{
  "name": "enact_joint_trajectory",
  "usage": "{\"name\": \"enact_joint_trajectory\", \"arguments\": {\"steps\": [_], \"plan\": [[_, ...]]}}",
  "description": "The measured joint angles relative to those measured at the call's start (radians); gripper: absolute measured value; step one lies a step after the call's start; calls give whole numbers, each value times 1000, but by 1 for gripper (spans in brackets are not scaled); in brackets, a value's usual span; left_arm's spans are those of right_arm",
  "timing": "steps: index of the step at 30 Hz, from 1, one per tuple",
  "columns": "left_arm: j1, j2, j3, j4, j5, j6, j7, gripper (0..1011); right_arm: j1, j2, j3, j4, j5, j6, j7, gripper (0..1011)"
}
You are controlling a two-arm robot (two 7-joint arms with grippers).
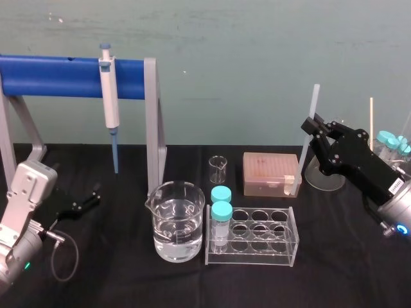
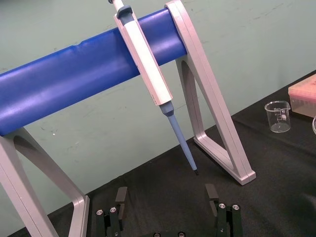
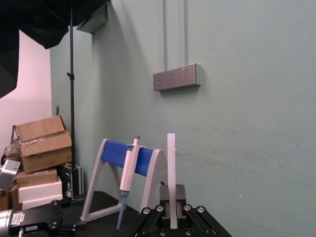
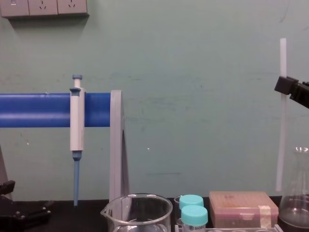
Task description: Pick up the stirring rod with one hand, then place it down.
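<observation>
Above the right side of the counter [image 1: 334, 256], the right gripper [image 1: 313, 125] has its fingers clamped on the upright stirring rod [image 1: 304, 154]; the left gripper [image 2: 166, 193] sits low at left, fingers apart.

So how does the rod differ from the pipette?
The rod is plain, thin and white; the pipette is thicker, with a blue tip. The rod is gripped by the right end effector; the pipette hangs on the blue rack. Both stand near upright. The left end effector sits open, idle.

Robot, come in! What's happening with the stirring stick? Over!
Right gripper shut on stirring rod, upright. Left gripper open, parked low left. Brown box close beside rod's lower end.
</observation>
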Motion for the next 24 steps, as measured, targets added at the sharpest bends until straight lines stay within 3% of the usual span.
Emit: {"name": "enact_joint_trajectory", "arguments": {"steps": [24], "plan": [[0,0,0,0,0,0,0,1000,15,8,-7,22,-1,12,12,67]]}}
